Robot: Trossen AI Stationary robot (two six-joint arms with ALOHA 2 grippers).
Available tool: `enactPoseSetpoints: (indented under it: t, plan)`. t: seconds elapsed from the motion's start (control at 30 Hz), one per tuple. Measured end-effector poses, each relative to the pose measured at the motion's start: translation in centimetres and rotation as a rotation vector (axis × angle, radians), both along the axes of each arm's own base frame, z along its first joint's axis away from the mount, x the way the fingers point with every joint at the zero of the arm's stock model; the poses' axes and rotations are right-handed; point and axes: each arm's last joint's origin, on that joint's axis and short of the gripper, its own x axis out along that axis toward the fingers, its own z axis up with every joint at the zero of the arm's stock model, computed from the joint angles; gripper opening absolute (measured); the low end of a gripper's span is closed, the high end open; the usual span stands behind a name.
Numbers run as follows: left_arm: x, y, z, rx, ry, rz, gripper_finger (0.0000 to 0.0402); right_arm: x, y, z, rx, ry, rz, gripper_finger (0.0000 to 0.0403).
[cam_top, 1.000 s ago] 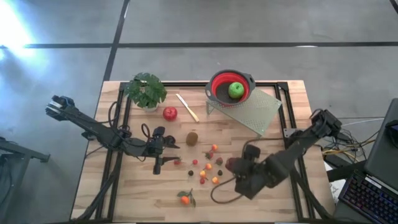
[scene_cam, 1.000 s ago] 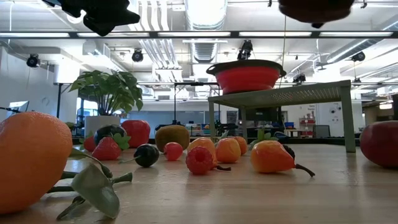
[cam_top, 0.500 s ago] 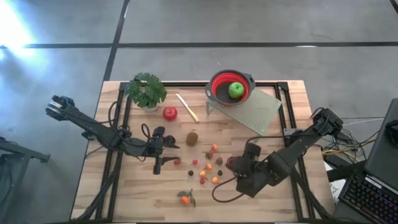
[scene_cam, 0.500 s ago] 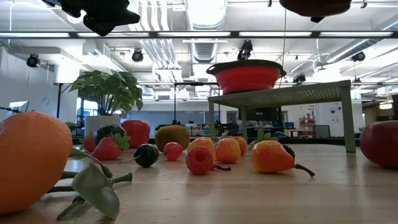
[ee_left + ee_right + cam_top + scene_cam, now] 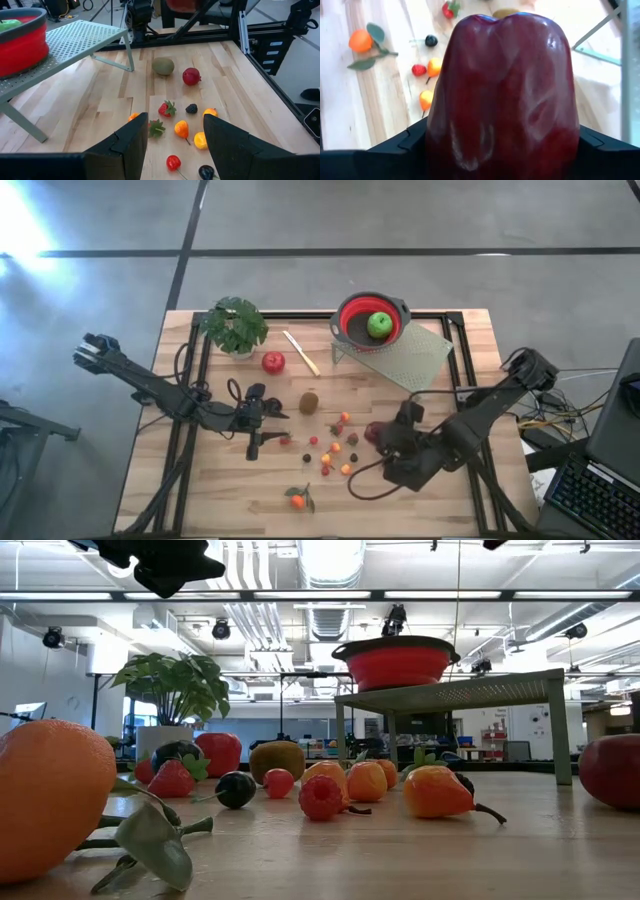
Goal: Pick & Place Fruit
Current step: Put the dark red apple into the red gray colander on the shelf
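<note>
High view: right gripper (image 5: pixel 385 432) is clamped on a dark red apple (image 5: pixel 502 92), held above the table (image 5: pixel 440 505) right of the scattered small fruit (image 5: pixel 338 444). Left gripper (image 5: pixel 268 409) hangs near the kiwi (image 5: pixel 310 401), fingers apart, holding nothing. A green apple (image 5: pixel 379 325) sits in the red bowl (image 5: pixel 349 323) on the rack (image 5: pixel 415 358). A red apple (image 5: pixel 273 362) lies by the plant (image 5: pixel 236 326).
</note>
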Motion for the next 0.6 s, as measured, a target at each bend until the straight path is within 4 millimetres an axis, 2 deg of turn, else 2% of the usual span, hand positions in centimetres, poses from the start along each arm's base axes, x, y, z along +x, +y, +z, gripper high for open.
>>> enactPoseSetpoints:
  t: [0.1,0.33,0.6]
  plan:
    - [0.0,0.0,0.0,0.0,0.0,0.0,0.0197,-0.2,-0.3,0.5,-0.01,-0.024,-0.005,0.0275]
    - [0.0,0.0,0.0,0.0,0.0,0.0,0.0197,-0.8,-1.3,1.7,-0.049,-0.079,-0.015,0.0297]
    - [0.0,0.0,0.0,0.0,0.0,0.0,0.0197,-0.7,-3.1,2.6,-0.071,-0.105,-0.047,0.0276]
